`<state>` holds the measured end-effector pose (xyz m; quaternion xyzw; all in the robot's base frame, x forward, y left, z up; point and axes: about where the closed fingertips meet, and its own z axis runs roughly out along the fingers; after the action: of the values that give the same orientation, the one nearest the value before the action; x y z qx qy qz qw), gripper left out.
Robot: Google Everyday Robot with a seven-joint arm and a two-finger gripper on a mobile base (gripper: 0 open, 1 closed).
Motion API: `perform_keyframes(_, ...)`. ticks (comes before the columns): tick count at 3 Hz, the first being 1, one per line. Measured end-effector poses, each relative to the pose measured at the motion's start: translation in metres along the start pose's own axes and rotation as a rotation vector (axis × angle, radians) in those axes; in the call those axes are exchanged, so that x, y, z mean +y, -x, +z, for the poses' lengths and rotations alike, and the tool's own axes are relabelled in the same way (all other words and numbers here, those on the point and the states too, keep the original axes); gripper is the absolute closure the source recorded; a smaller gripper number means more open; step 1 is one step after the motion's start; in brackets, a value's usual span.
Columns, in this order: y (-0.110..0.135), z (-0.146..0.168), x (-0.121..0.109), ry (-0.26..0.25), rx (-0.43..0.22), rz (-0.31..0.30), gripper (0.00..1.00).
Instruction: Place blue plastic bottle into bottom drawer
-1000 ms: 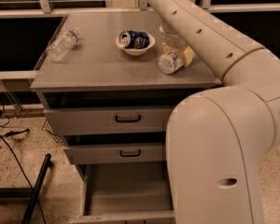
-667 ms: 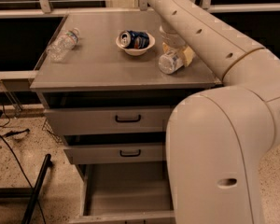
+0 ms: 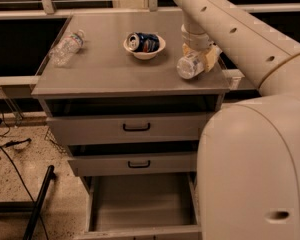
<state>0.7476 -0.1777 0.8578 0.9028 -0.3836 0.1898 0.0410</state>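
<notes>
Gripper (image 3: 199,54) at clear white-labelled blue plastic bottle (image 3: 189,66), grey cabinet top (image 3: 115,69) right edge; hold: cannot tell. Risk: poor grip, bottle rolls off, misses grey bottom drawer (image 3: 140,204).

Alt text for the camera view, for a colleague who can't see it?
The gripper is at the blue plastic bottle at the right of the cabinet top; the bottom drawer below stands open. Further left are a bowl holding a blue can and a smaller bottle.
</notes>
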Motion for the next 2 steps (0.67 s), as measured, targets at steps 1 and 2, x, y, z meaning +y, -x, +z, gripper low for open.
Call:
perform_keyframes(1, -0.001, -0.011, 0.025, 0.002, -0.003, 0.027, 1.0)
perform_keyframes(2, 0.001, -0.026, 0.052, -0.013, -0.006, 0.04, 1.0)
